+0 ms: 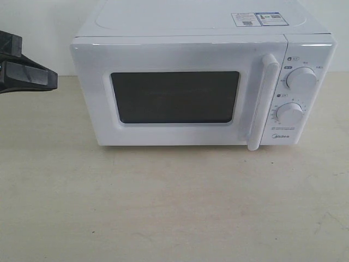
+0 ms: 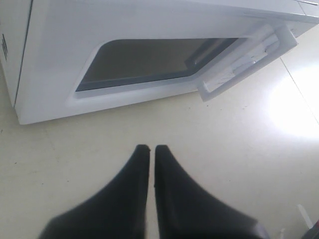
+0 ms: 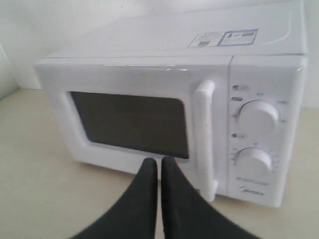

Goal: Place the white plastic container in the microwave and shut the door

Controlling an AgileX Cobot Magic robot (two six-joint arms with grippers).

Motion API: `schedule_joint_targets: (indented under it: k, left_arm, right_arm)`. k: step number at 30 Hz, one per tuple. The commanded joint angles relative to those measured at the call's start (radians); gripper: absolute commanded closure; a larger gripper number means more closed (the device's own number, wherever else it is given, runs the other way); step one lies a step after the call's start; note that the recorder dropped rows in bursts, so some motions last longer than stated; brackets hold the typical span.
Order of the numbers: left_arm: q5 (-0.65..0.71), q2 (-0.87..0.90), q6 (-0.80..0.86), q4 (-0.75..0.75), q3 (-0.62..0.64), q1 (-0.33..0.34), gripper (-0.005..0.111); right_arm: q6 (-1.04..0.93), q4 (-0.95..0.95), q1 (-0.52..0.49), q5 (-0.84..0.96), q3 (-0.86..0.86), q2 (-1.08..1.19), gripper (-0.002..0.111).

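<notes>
The white microwave [image 1: 204,82] stands at the back of the table with its door [image 1: 180,95] shut; the dark mesh window and the vertical white bar handle [image 1: 260,101] face me. The white plastic container is not in view in any frame. My left gripper [image 1: 52,76] hovers at the far left edge, left of the microwave, its black fingers [image 2: 142,164] pressed together and empty. In the right wrist view my right gripper [image 3: 158,162] is shut and empty, in front of the door [image 3: 129,119] near the handle [image 3: 203,134]. It does not show in the exterior view.
Two round knobs [image 1: 301,79] sit on the microwave's right panel and a sticker [image 1: 259,18] lies on its top. A pale table top [image 1: 163,207] stretches in front of the microwave. A white wall [image 1: 38,22] rises behind.
</notes>
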Motion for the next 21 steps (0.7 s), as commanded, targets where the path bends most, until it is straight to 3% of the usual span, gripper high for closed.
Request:
schedule_joint_targets:
  k: [1, 7, 12, 21]
  left_arm:
    - [-0.012, 0.001, 0.005, -0.007, 0.000, -0.003, 0.102]
    - [-0.012, 0.001, 0.005, -0.007, 0.000, -0.003, 0.102]
    - [-0.012, 0.001, 0.005, -0.007, 0.000, -0.003, 0.102]
    - [-0.014, 0.001, 0.005, -0.007, 0.000, -0.003, 0.102]
  right_arm:
    - [-0.029, -0.087, -0.114, -0.051, 0.024, -0.072, 0.108]
    - [-0.062, -0.113, -0.233, -0.200, 0.158, -0.256, 0.108]
    - [-0.041, -0.094, -0.235, -0.311, 0.289, -0.381, 0.108]
    - [0.041, -0.097, -0.235, -0.289, 0.377, -0.381, 0.108]
